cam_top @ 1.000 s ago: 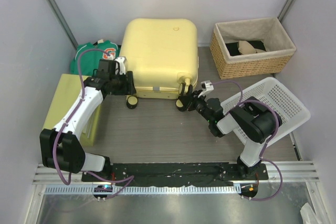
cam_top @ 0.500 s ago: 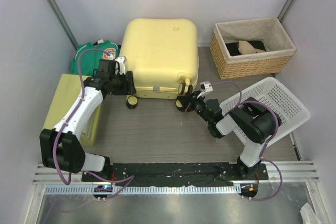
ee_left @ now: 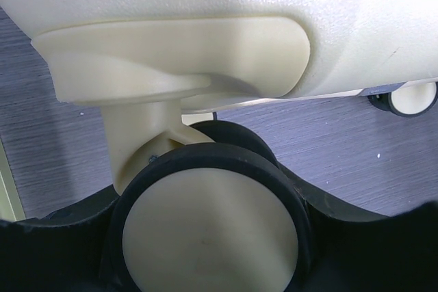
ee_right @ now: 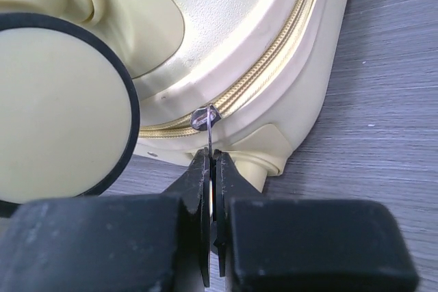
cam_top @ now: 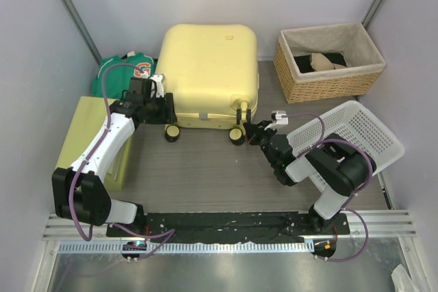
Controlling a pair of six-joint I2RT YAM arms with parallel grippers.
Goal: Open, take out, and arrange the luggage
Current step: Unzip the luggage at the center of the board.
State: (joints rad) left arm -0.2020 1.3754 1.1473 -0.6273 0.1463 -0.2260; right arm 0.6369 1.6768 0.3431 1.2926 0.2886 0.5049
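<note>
1. The right gripper [ee_right: 211, 158] is closed, its fingertips pinching the thin metal zip pull [ee_right: 207, 120]. The pull sticks out toward the gripper from the seam.
2. The pull sits on the zip [ee_right: 274, 66] at the near-right corner of the luggage [cam_top: 209, 73], just beside the near-right wheel [ee_right: 55, 107]. The right arm is plainly the nearer one to it.
3. From the pull the zip goes two ways. One stretch rounds the corner and runs along the right side, away from the arms. The other runs along the near edge behind the wheel. Both stretches look shut, and I cannot tell which way the slider opens.
4. My judgement is that the pull must be dragged along the seam line, not straight out from the shell, or the fingers may slip off the thin tab.
5. The left gripper [cam_top: 163, 109] is at the near-left corner with the near-left wheel [ee_left: 209, 230] lying between its fingers. Whether they clamp the wheel I cannot tell. It looks placed to brace the case.
6. The luggage lies flat and closed at the middle back of the table, wheels toward the arms, with its wheel-to-top axis running away from them.
</note>
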